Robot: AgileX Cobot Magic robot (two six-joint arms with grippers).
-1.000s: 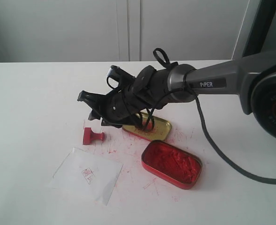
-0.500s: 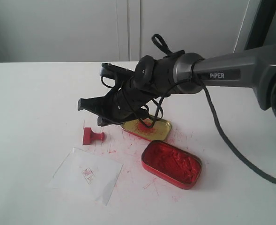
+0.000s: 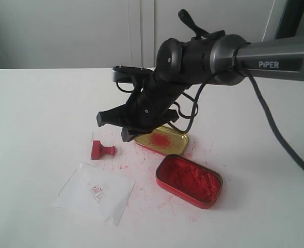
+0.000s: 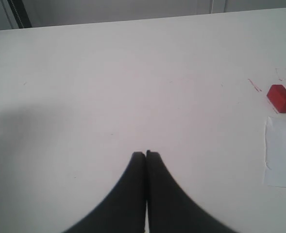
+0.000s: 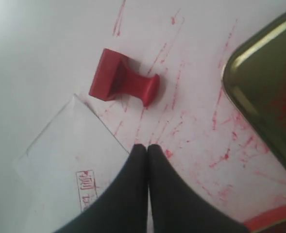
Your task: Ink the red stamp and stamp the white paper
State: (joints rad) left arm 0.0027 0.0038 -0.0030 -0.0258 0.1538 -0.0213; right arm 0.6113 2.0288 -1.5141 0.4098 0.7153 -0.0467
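Exterior view: red tin (image 3: 181, 193) holds paste (image 3: 190, 178); stamp (image 3: 102, 150) apart.

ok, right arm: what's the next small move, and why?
Probably lift the right gripper clear and retract. Its jaws are shut on nothing, the red stamp lies on its side, and the white paper already carries a red imprint, so the stamping looks done.

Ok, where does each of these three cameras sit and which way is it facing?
Exterior: off the arms, raised, looking across the table at the red stamp, white paper and ink tin; the right arm shows.
Left wrist: on the left arm, looking low along the table; the shut left gripper shows.
Right wrist: on the right arm, looking down on stamp and paper; the shut right gripper shows.
Shared: all three see stamp and paper.
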